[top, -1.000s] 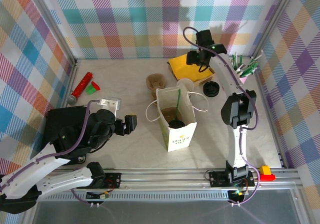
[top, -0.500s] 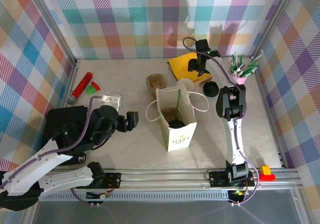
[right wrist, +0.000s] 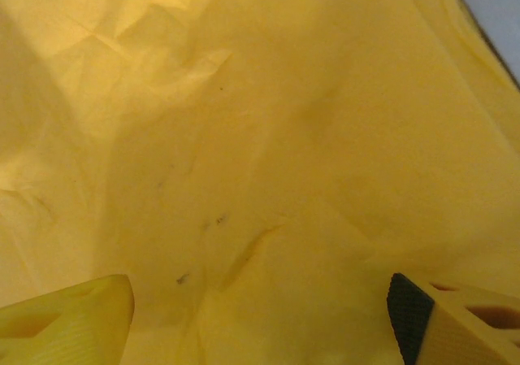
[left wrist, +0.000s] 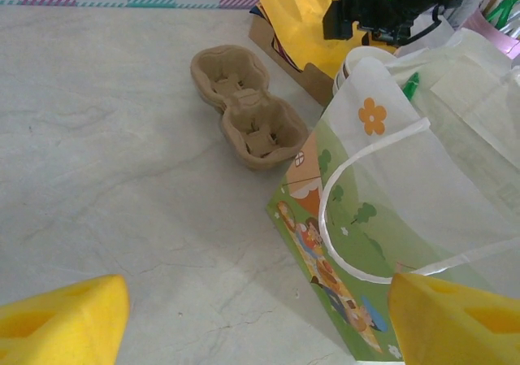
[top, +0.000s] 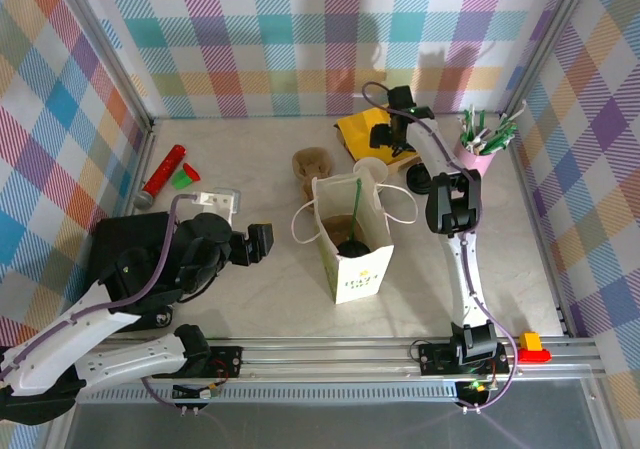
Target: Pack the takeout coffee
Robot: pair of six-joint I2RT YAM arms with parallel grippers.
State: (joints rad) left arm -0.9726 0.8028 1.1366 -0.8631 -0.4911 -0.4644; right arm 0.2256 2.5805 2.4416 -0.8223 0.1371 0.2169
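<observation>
The white paper bag (top: 356, 269) with green print stands open mid-table. Deep inside it sits the takeout coffee (top: 352, 247), of which only the round black lid shows, beside a green stick. My left gripper (top: 251, 244) hovers open to the left of the bag, nothing between its yellow fingers (left wrist: 69, 316); the bag (left wrist: 382, 219) rises just to its right. My right gripper (top: 386, 141) is open at the back, low over the yellow napkins (right wrist: 260, 137), with its jaws wide apart and nothing in them.
A lidless cream cup (top: 370, 169) stands behind the bag, a loose black lid (top: 420, 179) to its right. A brown cup carrier (top: 312, 161) lies behind-left. A pink cup of green sticks (top: 482, 141) is at the back right. A red tube (top: 164, 170) lies far left.
The right arm has folded in, its gripper sliding down onto the yellow napkins with the jaws opening wider. The left gripper has barely shifted.
</observation>
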